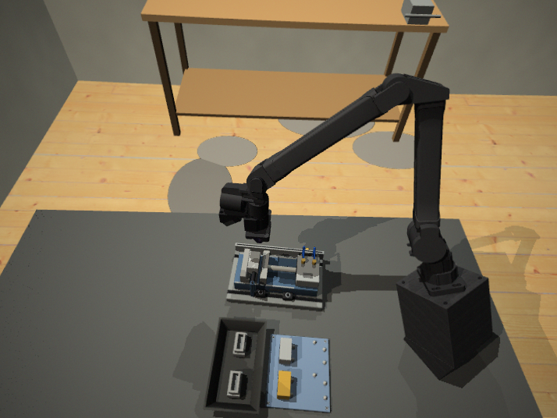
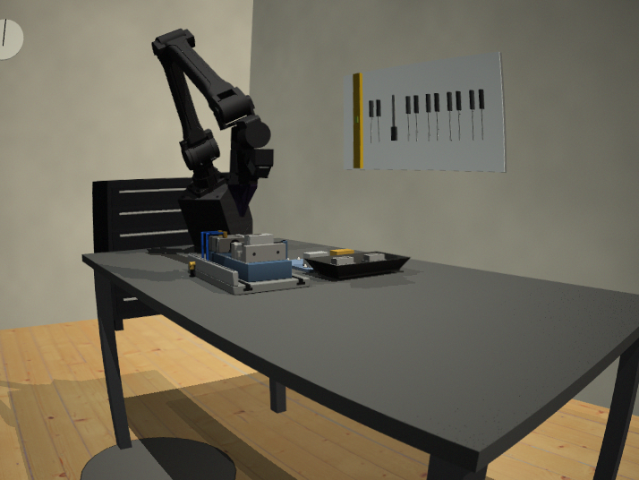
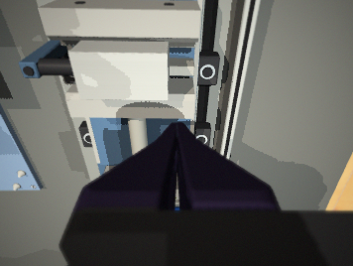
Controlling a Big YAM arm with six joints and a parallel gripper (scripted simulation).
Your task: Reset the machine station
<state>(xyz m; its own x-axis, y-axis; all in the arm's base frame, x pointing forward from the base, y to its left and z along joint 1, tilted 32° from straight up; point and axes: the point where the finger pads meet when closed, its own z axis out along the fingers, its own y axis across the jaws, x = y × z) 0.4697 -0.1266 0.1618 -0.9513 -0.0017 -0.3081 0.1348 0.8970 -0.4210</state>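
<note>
The vise (image 1: 276, 276) stands mid-table. A plain gray blank (image 3: 119, 69) lies between its jaws, long side against the fixed jaw (image 3: 119, 22) and one short end by the work stop rod (image 3: 47, 66). It also shows in the top view (image 1: 258, 263). My gripper (image 1: 258, 235) is shut and empty, hovering just above the vise's back edge; its fingertips (image 3: 176, 129) point down near the back rail. The black outfeed tray (image 1: 235, 364) holds two pocketed parts (image 1: 240, 343) (image 1: 235, 384), pockets up. The infeed plate (image 1: 299, 373) holds a gray blank (image 1: 285, 349) and a brass blank (image 1: 285, 384).
The end block with blue hoses (image 1: 308, 272) is at the vise's right end. The arm's base (image 1: 443, 324) stands at the table's right. A wooden shelf bench (image 1: 292, 58) stands behind the table, and a drawer cabinet at its far side.
</note>
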